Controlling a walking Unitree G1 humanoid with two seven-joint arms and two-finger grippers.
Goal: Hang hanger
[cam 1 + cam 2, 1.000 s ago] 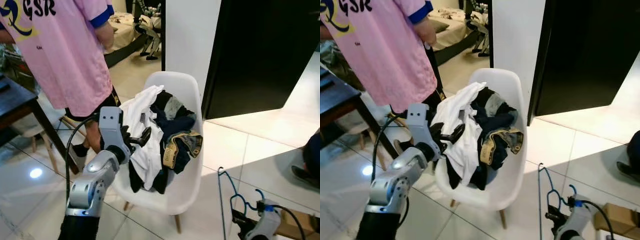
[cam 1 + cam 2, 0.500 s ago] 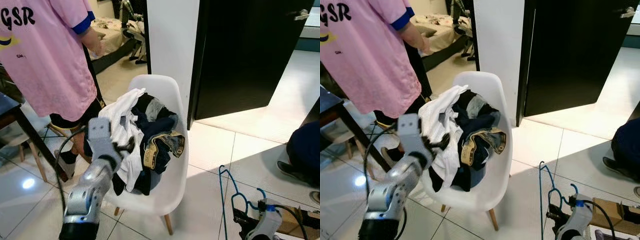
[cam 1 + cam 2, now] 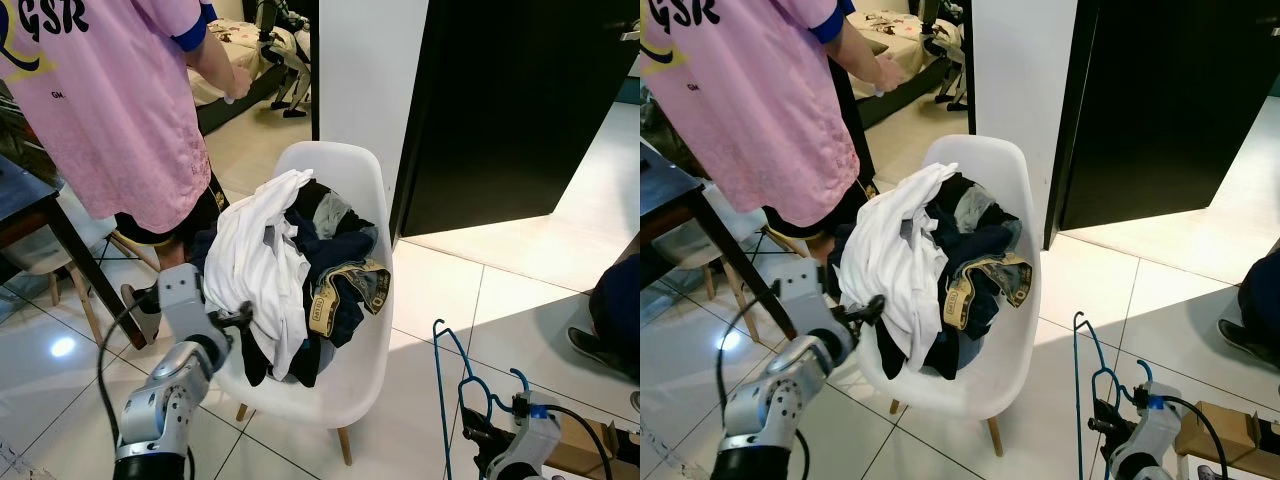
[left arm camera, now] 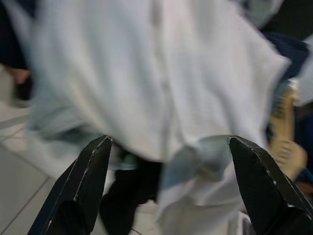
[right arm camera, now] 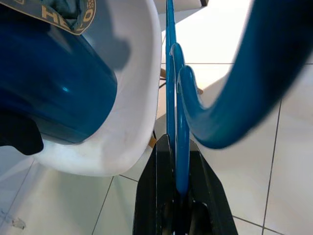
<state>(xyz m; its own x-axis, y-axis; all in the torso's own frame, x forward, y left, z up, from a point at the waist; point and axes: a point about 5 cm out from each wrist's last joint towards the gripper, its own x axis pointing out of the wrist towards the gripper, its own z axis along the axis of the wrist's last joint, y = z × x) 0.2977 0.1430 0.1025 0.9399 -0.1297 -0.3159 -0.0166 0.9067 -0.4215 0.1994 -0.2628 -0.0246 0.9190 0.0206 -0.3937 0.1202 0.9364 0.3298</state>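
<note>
Blue hanger [image 3: 455,375] clamped in right gripper [image 5: 177,196] beside chair rim [image 3: 375,345] — left gripper [image 4: 168,183] spread wide.

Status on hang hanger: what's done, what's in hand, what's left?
Done: the right claw is shut on the blue hanger, held low beside the white chair.

In hand: the left claw is open, right up at the white shirt on the chair's clothes pile.

Left: no garment is gripped or on the hanger, and no rail to hang it on can be seen.
</note>
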